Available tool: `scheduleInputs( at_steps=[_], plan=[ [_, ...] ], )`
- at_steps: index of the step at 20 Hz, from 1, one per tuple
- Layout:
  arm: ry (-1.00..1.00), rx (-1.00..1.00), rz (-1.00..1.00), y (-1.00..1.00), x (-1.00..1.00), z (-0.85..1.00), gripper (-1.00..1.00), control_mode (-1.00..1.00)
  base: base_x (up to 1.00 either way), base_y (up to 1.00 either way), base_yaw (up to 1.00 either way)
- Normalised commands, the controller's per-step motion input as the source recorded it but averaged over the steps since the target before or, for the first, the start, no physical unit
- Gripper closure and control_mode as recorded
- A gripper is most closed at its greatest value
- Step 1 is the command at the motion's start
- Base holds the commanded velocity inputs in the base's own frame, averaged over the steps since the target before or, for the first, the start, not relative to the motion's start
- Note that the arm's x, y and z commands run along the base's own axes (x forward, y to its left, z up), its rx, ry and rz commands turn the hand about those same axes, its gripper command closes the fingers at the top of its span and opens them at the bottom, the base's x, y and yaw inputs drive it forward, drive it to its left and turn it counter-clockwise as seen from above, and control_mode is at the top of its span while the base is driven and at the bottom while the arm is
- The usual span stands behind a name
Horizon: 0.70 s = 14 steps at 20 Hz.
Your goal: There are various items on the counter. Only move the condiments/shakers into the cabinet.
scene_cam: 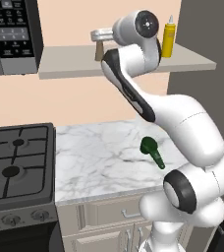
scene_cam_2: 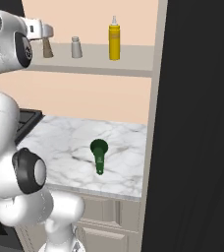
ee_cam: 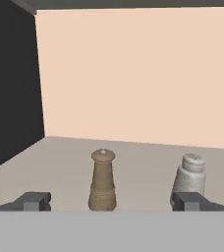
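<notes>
The brown waisted shaker [ee_cam: 103, 182] stands upright on the beige wall shelf [scene_cam: 70, 61], midway between my gripper's [ee_cam: 112, 202] widely spread fingers, which do not touch it. My gripper [scene_cam: 97, 37] is open at shelf height, and the brown shaker [scene_cam_2: 47, 48] shows just below the hand. To its right stand the grey shaker [ee_cam: 190, 177] [scene_cam_2: 76, 47] and the yellow squeeze bottle [scene_cam_2: 114, 38] [scene_cam: 168, 39], both upright on the shelf [scene_cam_2: 133, 59]. The dark green long-handled thing [scene_cam: 152, 150] [scene_cam_2: 99, 153] lies on the marble counter [scene_cam: 99, 152].
A black microwave [scene_cam: 11, 34] hangs left of the shelf, and a black gas stove [scene_cam: 15, 162] adjoins the counter's left side. A tall dark panel [scene_cam_2: 202, 123] bounds the counter on the right. The peach wall is close behind the shakers.
</notes>
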Motion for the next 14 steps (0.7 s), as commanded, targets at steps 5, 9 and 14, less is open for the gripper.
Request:
scheduleInputs(
  at_steps=[5,9,14],
  plan=[
    [-0.01,0.01,0.00,-0.23,-1.00,-0.02,-1.00,-1.00,0.00,0.00,0.00],
    [0.07,0.00,0.00,-0.28,-1.00,-0.27,-1.00,-1.00,0.00,0.00,0.00],
    [0.21,-0.01,0.00,-0.17,-1.00,-0.57,-1.00,-1.00,0.00,0.00,0.00]
  ],
)
